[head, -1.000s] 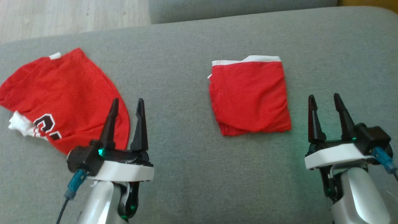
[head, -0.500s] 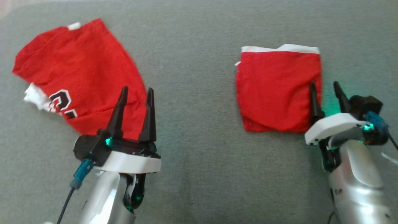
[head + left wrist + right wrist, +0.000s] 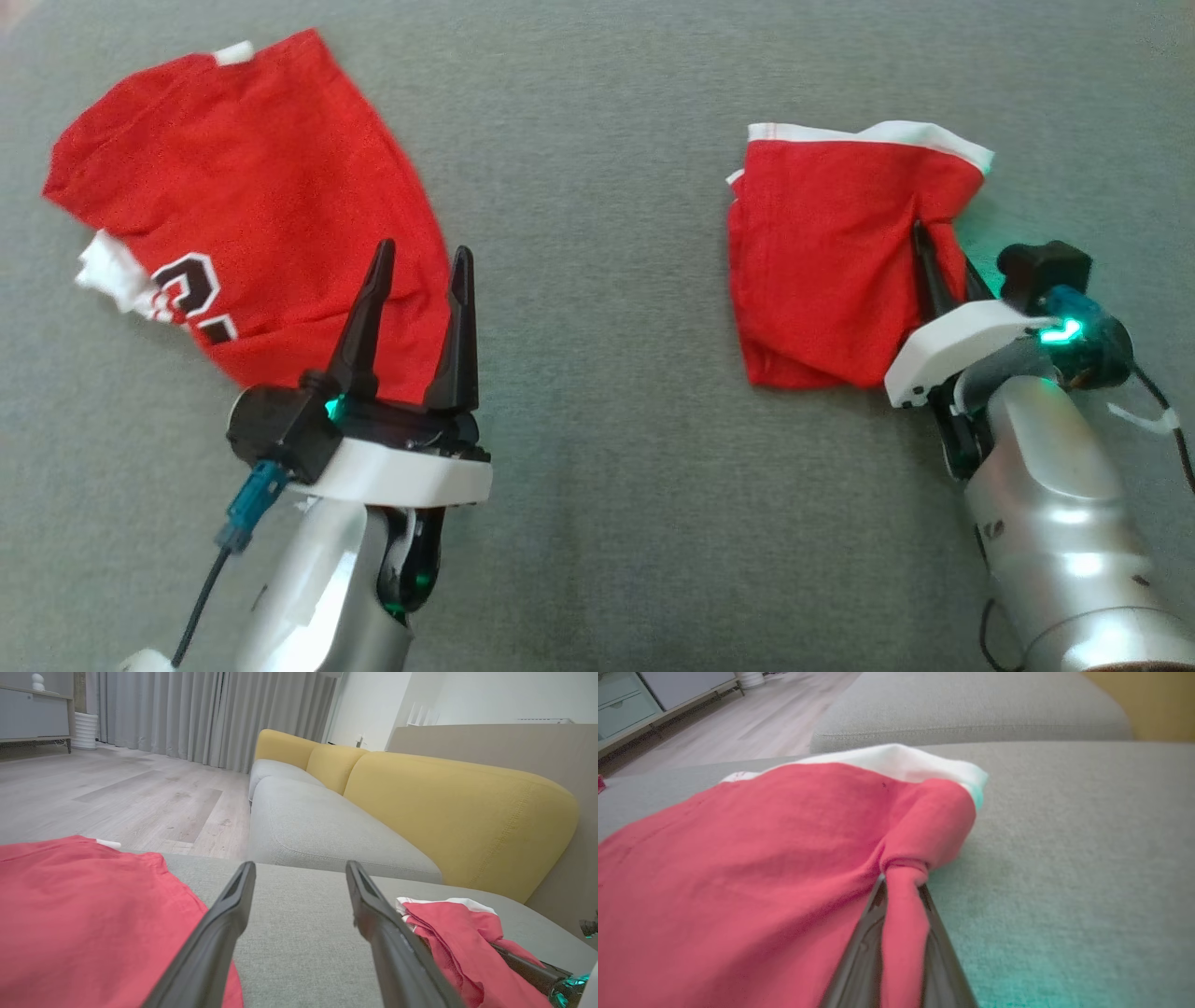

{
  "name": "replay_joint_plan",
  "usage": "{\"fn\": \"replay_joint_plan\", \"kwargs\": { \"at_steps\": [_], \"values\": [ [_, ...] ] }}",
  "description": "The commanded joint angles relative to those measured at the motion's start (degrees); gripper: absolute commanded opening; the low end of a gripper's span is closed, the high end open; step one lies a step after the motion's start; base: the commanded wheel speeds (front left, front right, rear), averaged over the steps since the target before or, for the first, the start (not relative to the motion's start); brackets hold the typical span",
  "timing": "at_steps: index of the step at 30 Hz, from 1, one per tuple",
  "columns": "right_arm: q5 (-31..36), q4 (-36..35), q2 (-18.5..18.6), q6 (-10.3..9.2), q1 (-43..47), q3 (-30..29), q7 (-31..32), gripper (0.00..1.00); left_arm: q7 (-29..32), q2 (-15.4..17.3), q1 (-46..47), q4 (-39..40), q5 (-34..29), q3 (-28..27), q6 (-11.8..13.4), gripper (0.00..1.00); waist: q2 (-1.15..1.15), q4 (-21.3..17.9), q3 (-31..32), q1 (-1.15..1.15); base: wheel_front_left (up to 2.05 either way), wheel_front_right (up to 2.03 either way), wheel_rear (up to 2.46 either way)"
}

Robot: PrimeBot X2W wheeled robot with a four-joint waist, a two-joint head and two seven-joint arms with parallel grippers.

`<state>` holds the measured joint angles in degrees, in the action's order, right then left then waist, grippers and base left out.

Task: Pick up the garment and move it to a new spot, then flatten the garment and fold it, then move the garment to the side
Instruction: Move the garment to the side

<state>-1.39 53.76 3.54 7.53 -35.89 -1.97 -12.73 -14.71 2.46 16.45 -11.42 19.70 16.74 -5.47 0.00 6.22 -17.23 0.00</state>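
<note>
A folded red garment point(image 3: 822, 261) with a white band along its far edge lies on the grey cushion, at the right in the head view. My right gripper point(image 3: 941, 250) is shut on its right edge, and the cloth bunches into a pinched fold between the fingers point(image 3: 901, 882). The right wrist view has the red garment point(image 3: 761, 858) spreading away to the left of that pinch. My left gripper point(image 3: 422, 250) hovers open and holds nothing, at the near corner of a second red garment point(image 3: 252, 187) with black and white lettering. In the left wrist view the folded garment point(image 3: 448, 924) lies right of the open left gripper point(image 3: 299, 870).
The grey cushion point(image 3: 607, 448) stretches wide between the two garments and toward me. Beyond it the left wrist view has another grey seat point(image 3: 317, 830), a yellow sofa back point(image 3: 444, 802) and wooden floor point(image 3: 117, 793).
The right gripper has reached onto the folded garment's right edge and shut on it, pulling the cloth into a bunch. The head camera has tilted and shifted. The left gripper stays open.
</note>
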Motion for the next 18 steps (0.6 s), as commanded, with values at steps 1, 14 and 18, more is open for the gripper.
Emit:
{"fn": "replay_joint_plan", "kwargs": {
  "at_steps": [1,14,18],
  "values": [
    [1.7,-0.7,-0.3,-0.04,-0.8,1.3,-0.9,0.0,-0.3,0.4,1.8,1.6,0.1,-1.5,0.3,1.0,0.0,-1.1,0.5,0.0,0.0,0.0,0.0],
    [7.4,-3.6,10.1,-0.04,-3.6,8.3,-1.4,0.0,-0.3,0.4,4.4,2.6,0.6,1.1,0.6,1.0,0.0,-7.6,0.6,0.0,0.0,0.0,0.0],
    [6.4,-4.0,14.7,-0.04,-4.3,10.3,-0.6,0.0,-0.3,0.4,5.4,3.0,0.6,2.0,0.7,1.0,0.0,-8.4,-0.5,0.0,0.0,0.0,0.0]
  ]
}}
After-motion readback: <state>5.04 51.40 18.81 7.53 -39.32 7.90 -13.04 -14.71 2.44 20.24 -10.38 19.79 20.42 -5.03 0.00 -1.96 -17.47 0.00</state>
